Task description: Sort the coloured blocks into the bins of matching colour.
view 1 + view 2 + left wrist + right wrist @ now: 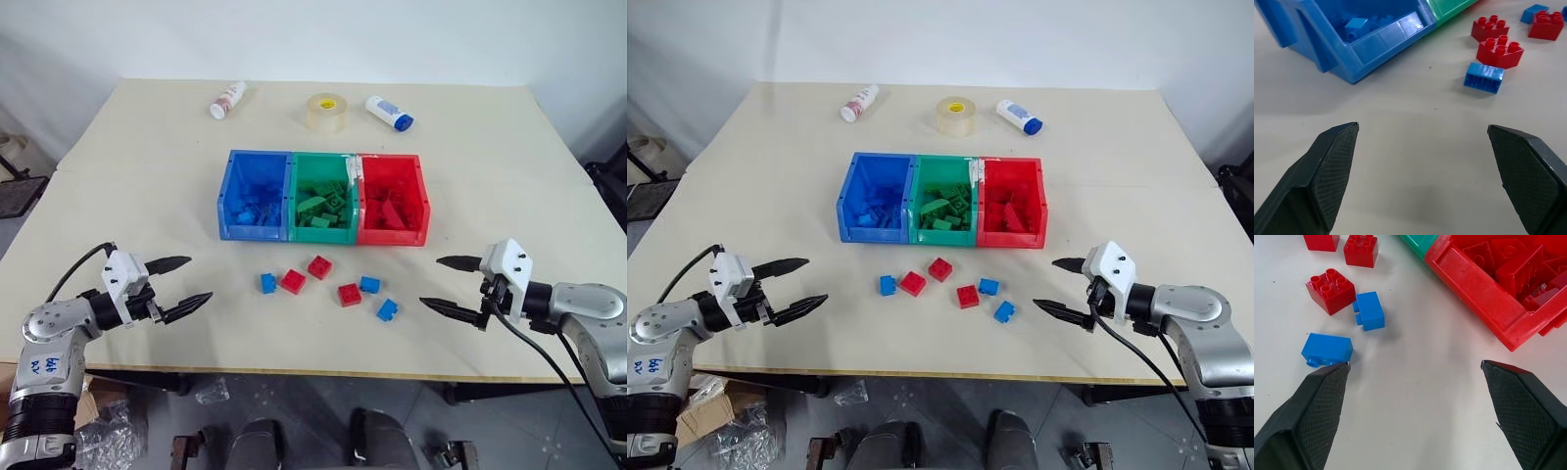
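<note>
Both claws, left claw (pixel 180 286) and right claw (pixel 449 285), spread wide, empty. Six blocks (pixel 325 281) loose on table (pixel 147 176) before bins (pixel 324 236). Suggest right claw takes nearest blue block (pixel 387 310); drop straight down, pinch flat sides.

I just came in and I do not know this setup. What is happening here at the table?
A two-armed robot is about to sort toy bricks by colour. Six loose bricks, three red and three blue, lie on the table in front of a row of bins: blue, green and red. None is picked up yet. The left gripper and the right gripper hover open and empty, one at each side of the bricks.
</note>
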You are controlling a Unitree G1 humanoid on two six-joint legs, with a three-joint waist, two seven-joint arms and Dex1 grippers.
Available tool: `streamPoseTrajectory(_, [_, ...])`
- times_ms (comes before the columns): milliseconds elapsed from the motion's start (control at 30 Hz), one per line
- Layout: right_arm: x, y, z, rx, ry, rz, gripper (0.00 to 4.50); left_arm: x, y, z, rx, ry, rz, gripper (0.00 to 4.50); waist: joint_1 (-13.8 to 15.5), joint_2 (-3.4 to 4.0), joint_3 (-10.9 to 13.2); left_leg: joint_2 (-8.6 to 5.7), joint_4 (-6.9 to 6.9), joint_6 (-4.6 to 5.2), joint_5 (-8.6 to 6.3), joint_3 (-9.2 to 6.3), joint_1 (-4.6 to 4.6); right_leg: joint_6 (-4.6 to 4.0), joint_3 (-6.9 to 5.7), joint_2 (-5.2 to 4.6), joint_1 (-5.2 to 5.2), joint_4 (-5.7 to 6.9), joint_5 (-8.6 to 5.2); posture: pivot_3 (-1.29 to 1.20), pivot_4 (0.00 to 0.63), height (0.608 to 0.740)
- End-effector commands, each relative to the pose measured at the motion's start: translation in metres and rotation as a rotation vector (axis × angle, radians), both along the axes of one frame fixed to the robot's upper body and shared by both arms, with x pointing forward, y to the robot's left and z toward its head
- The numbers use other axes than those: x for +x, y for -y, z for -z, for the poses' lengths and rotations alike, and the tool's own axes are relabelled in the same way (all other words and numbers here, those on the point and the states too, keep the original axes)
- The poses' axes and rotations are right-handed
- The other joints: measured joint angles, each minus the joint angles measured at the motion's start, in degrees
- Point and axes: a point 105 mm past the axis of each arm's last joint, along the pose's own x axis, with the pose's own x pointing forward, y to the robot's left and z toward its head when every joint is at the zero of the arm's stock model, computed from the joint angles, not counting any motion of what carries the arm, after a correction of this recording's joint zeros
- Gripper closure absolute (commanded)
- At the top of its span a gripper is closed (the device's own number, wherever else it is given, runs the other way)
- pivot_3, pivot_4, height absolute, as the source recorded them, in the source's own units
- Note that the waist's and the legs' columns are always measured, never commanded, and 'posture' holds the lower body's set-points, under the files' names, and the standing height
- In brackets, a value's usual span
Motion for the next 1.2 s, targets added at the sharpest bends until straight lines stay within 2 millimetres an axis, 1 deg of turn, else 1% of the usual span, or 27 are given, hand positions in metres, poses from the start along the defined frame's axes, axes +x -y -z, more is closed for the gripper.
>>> streamPoseTrajectory(33, [0.0, 0.002, -0.018, -0.011, 0.071, 0.008, 0.01, 0.004, 0.001, -0.007, -0.02, 0.008, -0.007, 0.0, 0.04, 0.0, 0.0, 0.0, 0.0, 0.0, 0.0, 0.0, 0.0, 0.0, 0.0, 0.0, 0.0, 0.0, 0.0, 0.0, 0.15, 0.74])
streamPoseTrajectory(133, [0.001, 0.0, -0.02, 0.002, 0.075, 0.022, 0.01, 0.009, 0.006, -0.008, -0.078, -0.024, -0.023, 0.0, 0.06, 0.0, 0.0, 0.0, 0.04, 0.0, 0.0, 0.0, 0.0, 0.0, 0.02, 0.0, 0.0, 0.02, 0.0, 0.0, 0.15, 0.74])
streamPoseTrajectory(233, [-0.001, 0.002, -0.019, 0.003, 0.059, 0.038, 0.01, 0.011, 0.012, -0.009, -0.068, -0.018, -0.023, 0.0, 0.07, 0.0, 0.0, 0.0, 0.04, 0.0, 0.0, 0.0, 0.0, 0.01, 0.04, 0.0, 0.0, 0.03, 0.01, 0.0, 0.15, 0.74])
streamPoseTrajectory(367, [-0.015, 0.012, -0.019, 0.003, 0.001, 0.057, 0.01, 0.011, 0.017, -0.006, -0.047, -0.025, 0.006, 0.0, 0.59, -0.01, 0.01, 0.0, 0.03, 0.0, -0.01, 0.0, -0.01, 0.01, 0.04, 0.01, 0.0, 0.01, 0.01, 0.0, 0.15, 0.74])
streamPoseTrajectory(433, [-0.023, 0.023, -0.017, -0.025, -0.015, 0.087, 0.01, 0.009, 0.02, -0.009, -0.081, -0.028, 0.041, 0.0, 1.2, -0.02, 0.01, -0.01, 0.06, 0.01, -0.02, 0.02, -0.02, 0.02, 0.04, 0.01, 0.0, -0.01, 0.02, 0.0, 0.15, 0.74])
streamPoseTrajectory(500, [-0.034, 0.038, -0.015, -0.065, -0.038, 0.131, 0.01, 0.009, 0.021, -0.011, -0.098, -0.01, 0.069, 0.0, 1.5, -0.02, 0.01, 0.0, 0.07, 0.01, -0.02, 0.03, -0.01, 0.01, 0.06, 0.01, 0.0, -0.02, 0.03, 0.0, 0.15, 0.74])
streamPoseTrajectory(600, [-0.045, 0.05, -0.016, -0.094, -0.048, 0.177, 0.01, 0.009, 0.022, -0.011, -0.103, -0.004, 0.092, 0.0, 1.61, -0.04, 0.0, 0.0, 0.08, 0.01, -0.04, 0.06, -0.01, 0.01, 0.08, 0.03, 0.0, -0.05, 0.03, 0.0, 0.15, 0.74])
streamPoseTrajectory(667, [-0.05, 0.052, -0.017, -0.102, -0.055, 0.192, 0.01, 0.009, 0.023, -0.011, -0.115, 0.007, 0.099, 0.0, 1.6, -0.05, 0.0, 0.0, 0.09, 0.02, -0.04, 0.06, -0.01, 0.01, 0.09, 0.03, 0.01, -0.05, 0.03, 0.0, 0.15, 0.74])
streamPoseTrajectory(733, [-0.052, 0.049, -0.018, -0.102, -0.057, 0.186, 0.01, 0.011, 0.025, -0.011, -0.117, 0.008, 0.1, 0.0, 1.39, -0.05, 0.0, 0.01, 0.08, 0.02, -0.04, 0.06, 0.0, 0.01, 0.1, 0.04, 0.01, -0.04, 0.03, 0.0, 0.15, 0.74])
streamPoseTrajectory(833, [-0.048, 0.035, -0.016, -0.097, -0.068, 0.144, 0.01, 0.011, 0.029, -0.012, -0.13, 0.019, 0.122, 0.0, 1.22, -0.05, 0.0, 0.03, 0.09, 0.02, -0.04, 0.12, 0.04, 0.0, 0.16, 0.06, 0.0, -0.03, 0.03, 0.0, 0.15, 0.74])
streamPoseTrajectory(900, [-0.045, 0.023, -0.014, -0.087, -0.083, 0.104, 0.01, 0.011, 0.033, -0.015, -0.144, 0.033, 0.139, 0.0, 1.19, -0.07, 0.01, 0.06, 0.12, 0.02, -0.04, 0.12, 0.05, 0.0, 0.17, 0.08, 0.0, -0.01, 0.04, 0.0, 0.15, 0.74])
streamPoseTrajectory(1033, [-0.034, -0.012, -0.004, -0.079, -0.138, -0.008, 0.01, 0.008, 0.038, -0.017, -0.167, 0.047, 0.167, 0.0, 1.25, -0.09, 0.02, 0.06, 0.15, 0.02, -0.04, 0.1, 0.01, -0.02, 0.17, 0.09, -0.02, 0.0, 0.05, 0.0, 0.15, 0.74])
streamPoseTrajectory(1100, [-0.031, -0.019, 0.0, -0.089, -0.175, -0.034, 0.01, 0.007, 0.04, -0.016, -0.164, 0.044, 0.177, 0.0, 1.3, -0.09, 0.02, 0.06, 0.16, 0.02, -0.05, 0.1, 0.01, -0.03, 0.18, 0.09, -0.02, 0.0, 0.06, 0.0, 0.15, 0.74])
streamPoseTrajectory(1200, [-0.024, -0.037, 0.01, -0.104, -0.207, -0.105, 0.01, 0.0, 0.045, -0.014, -0.188, 0.048, 0.21, 0.0, 1.38, -0.1, 0.03, 0.06, 0.16, 0.02, -0.06, 0.1, -0.01, -0.02, 0.17, 0.09, -0.03, 0.0, 0.07, 0.0, 0.15, 0.74])
